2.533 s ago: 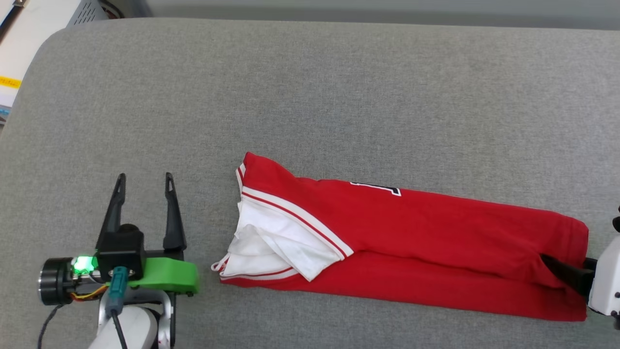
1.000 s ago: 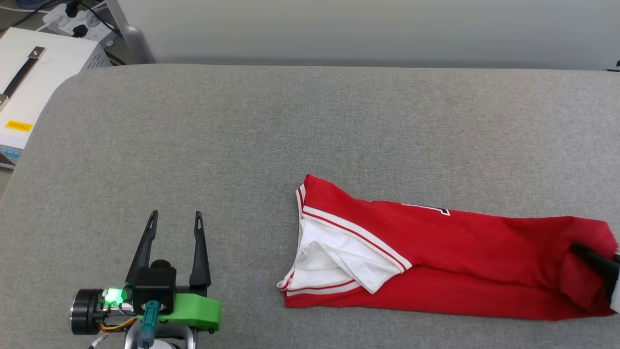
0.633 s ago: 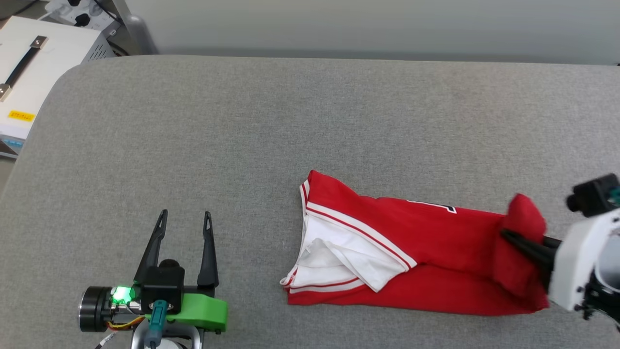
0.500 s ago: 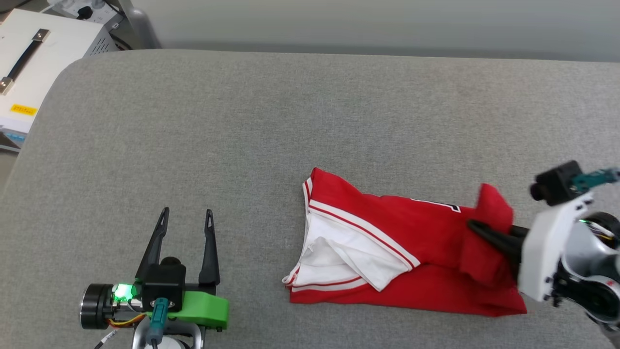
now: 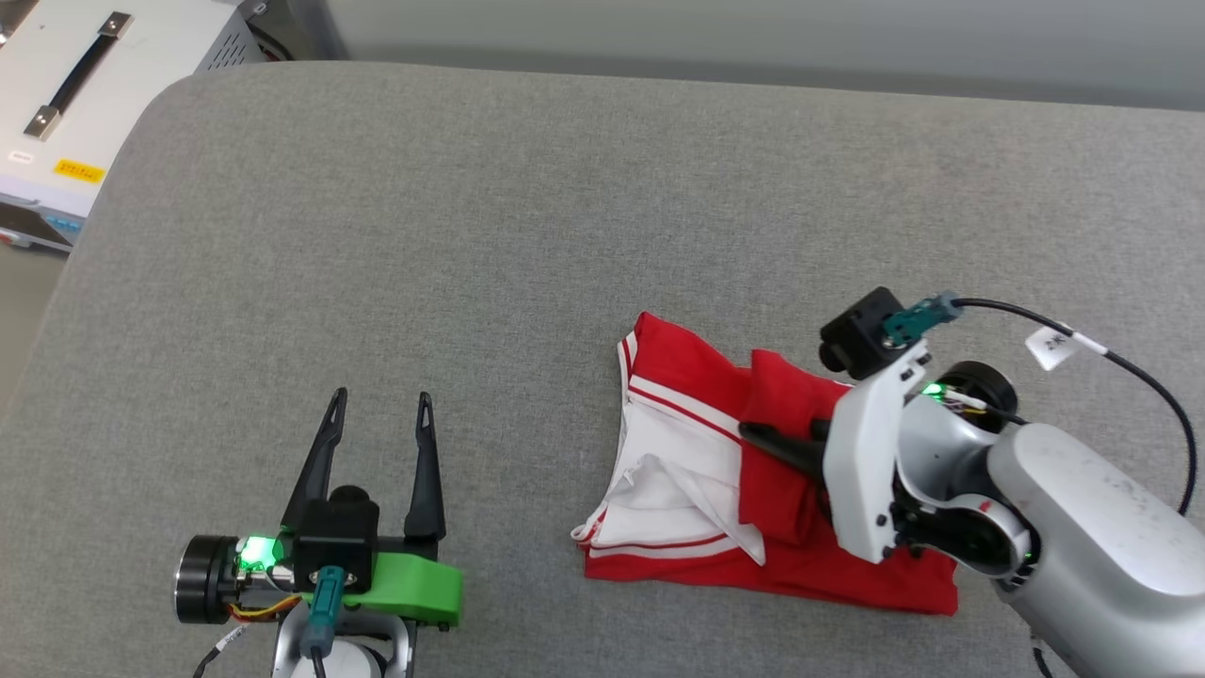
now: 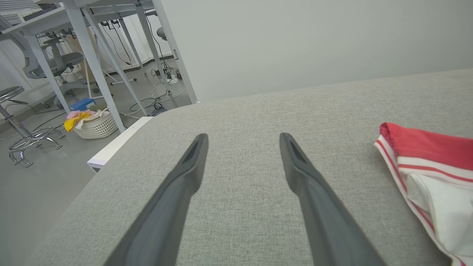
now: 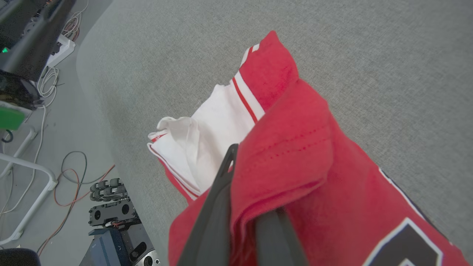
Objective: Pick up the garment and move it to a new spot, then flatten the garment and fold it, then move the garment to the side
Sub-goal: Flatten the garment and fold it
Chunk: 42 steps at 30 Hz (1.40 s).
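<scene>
- Looking at the garment (image 5: 800, 576), it's thin, floppy jersey cloth: light, zero stiffness, drapes over whatever lifts it. My guess is the layers slide on each other pretty easily.
- It's lying on the grey fabric-covered table (image 5: 471, 207), over on the robot's right. The white sleeve (image 5: 678, 471) and striped trim are bunched at the end facing the left arm.
- Right tool (image 5: 758, 435) is clamped on the red hem (image 7: 288, 147). A lump of cloth hangs over its fingers, low above the middle of the garment.
- Left tool (image 5: 381, 395) has its fingers spread wide with nothing between them, parked well apart from the garment over bare table.
- Where to grab, I reckon: the stitched hem or the striped shoulder seam, since a doubled edge gives those skinny fingers something to bite. A mid-panel pinch would probably catch one layer and drag the rest crooked.
- Versus a couple of seconds back: the garment was one long strip then, with the right tool still open at the far hem end. Now that end has been carried over toward the sleeve end, so the strip is roughly folded in half.
- Left tool looks the same as before, open and idle. The head camera has shifted too, so don't read the whole-picture slide as the garment moving.
</scene>
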{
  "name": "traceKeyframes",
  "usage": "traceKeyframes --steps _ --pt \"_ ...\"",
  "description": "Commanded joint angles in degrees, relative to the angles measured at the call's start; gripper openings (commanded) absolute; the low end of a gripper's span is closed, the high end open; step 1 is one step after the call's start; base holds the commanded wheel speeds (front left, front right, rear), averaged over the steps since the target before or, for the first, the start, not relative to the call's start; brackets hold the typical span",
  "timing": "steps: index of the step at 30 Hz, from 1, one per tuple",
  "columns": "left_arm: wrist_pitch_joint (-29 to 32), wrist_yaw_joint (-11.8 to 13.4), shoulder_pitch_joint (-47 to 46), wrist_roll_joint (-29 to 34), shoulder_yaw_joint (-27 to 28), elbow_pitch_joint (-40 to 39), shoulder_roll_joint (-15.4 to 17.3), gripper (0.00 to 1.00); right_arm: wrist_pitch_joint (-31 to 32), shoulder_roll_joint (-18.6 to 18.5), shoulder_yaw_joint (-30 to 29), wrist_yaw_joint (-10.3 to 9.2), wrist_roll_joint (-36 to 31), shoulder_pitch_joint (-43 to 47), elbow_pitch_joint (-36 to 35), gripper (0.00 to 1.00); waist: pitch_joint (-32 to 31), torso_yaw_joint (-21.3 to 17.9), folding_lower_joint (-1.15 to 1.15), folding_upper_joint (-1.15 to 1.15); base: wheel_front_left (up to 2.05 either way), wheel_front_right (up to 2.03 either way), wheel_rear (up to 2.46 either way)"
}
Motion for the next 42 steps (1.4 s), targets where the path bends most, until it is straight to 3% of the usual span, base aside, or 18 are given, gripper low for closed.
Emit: traceKeyframes --steps 1,9,10,11,12,20,24,28,34,42 --pt "-0.33 -0.08 -1.28 0.5 -0.04 -0.07 -0.34 1.0 -0.83 0.79 1.11 -0.01 -0.1 -1.6 1.2 0.0 0.67 0.49 0.0 0.0 0.0 0.0 0.0" --pt "-0.33 0.13 -2.16 0.57 -0.09 -0.03 -0.85 1.0 -6.16 2.62 6.7 -0.01 -2.44 -5.28 11.05 0.0 1.8 1.01 0.0 0.0 0.0 0.0 0.0" --pt "-0.33 0.17 -2.12 0.56 -0.04 0.01 -0.86 1.0 -7.04 2.96 6.81 -0.01 -1.89 -5.19 11.65 0.22 1.73 0.93 0.0 0.0 0.0 0.0 0.0" --pt "-0.33 0.27 -1.98 0.53 0.08 0.06 -0.86 1.0 -8.03 3.25 7.16 -0.01 -1.37 -5.16 12.0 0.77 1.5 0.7 0.0 0.0 0.0 0.0 0.0" --pt "-0.33 0.33 -1.86 0.5 0.16 0.11 -0.85 1.0 -8.73 3.23 7.45 -0.01 -1.44 -5.26 12.1 1.0 1.33 0.54 0.0 0.0 0.0 0.0 0.0" --pt "-0.33 0.37 -0.87 0.55 0.35 0.5 -0.62 1.0 -19.66 0.02 7.23 -0.01 -3.99 -4.81 8.25 1.0 -1.27 -1.53 0.0 0.0 0.0 0.0 0.0" --pt "-0.33 0.35 -0.31 0.61 0.4 0.34 -0.36 1.0 -25.07 -1.99 3.06 -0.01 -7.01 -3.05 4.87 1.0 -2.3 -2.84 0.0 0.0 0.0 0.0 0.0" --pt "-0.33 0.46 0.3 0.71 0.52 0.19 -0.03 1.0 -30.46 -3.37 -3.79 -0.01 -14.41 -0.58 3.48 1.0 -3.32 -4.11 0.0 0.0 0.0 0.0 0.0" --pt "-0.33 0.54 1.33 0.69 0.74 -0.15 0.47 1.0 -37.88 -0.29 -18.17 -0.01 -28.75 6.39 2.27 1.0 -4.93 -5.64 0.0 0.0 0.0 0.0 0.0" --pt "-0.33 0.64 2.17 1.11 0.33 -0.22 1.24 1.0 -44.55 8.93 -35.12 -0.01 -40.06 18.0 -1.62 1.0 -6.68 -6.88 0.0 0.0 0.0 0.0 0.0"
